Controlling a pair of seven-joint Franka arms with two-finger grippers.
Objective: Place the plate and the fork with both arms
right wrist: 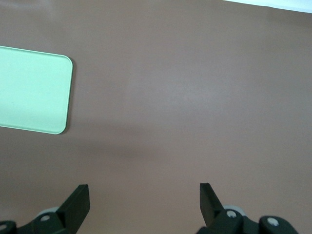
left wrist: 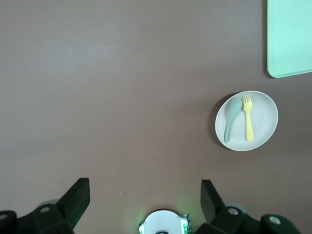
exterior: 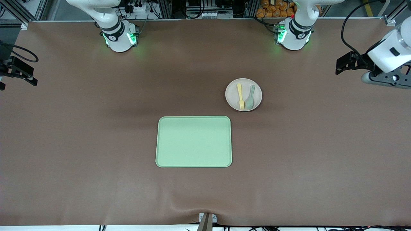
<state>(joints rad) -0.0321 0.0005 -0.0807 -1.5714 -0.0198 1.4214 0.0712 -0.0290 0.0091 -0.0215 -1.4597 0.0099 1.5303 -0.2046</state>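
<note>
The left gripper [left wrist: 141,202] has its fingers [left wrist: 75,200] spread wide apart with nothing between them. It hangs in the air over the left arm's end of the table [exterior: 64,144], well away from the tray [exterior: 194,141], and its arm is moving. The right gripper [right wrist: 144,202] also has its fingers [right wrist: 78,201] spread wide and empty. It hangs over the right arm's end of the table, likewise well away from the tray, and its arm waits. In the front view only part of each wrist shows at the picture edges; each arm rises from a green-lit base at the table edge farthest from the front camera.

The tray, light green and rectangular with rounded corners, lies flat near the table's middle. Its long sides run toward the two arms' ends of the table.

The plate [exterior: 243,95] lies on the table farther from the front camera than the tray, off the tray's corner toward the left arm's end, close to it without touching. It holds two utensils, side by side and near parallel.

The fork [exterior: 240,95] lies in the plate on the side toward the right arm's end. Its long axis runs toward the front camera, tines at the nearer end, handle toward the bases.

The spoon [exterior: 250,97], grey-green, lies just beside the fork, bowl at the nearer end, handle slightly tilted away from the fork.
</note>
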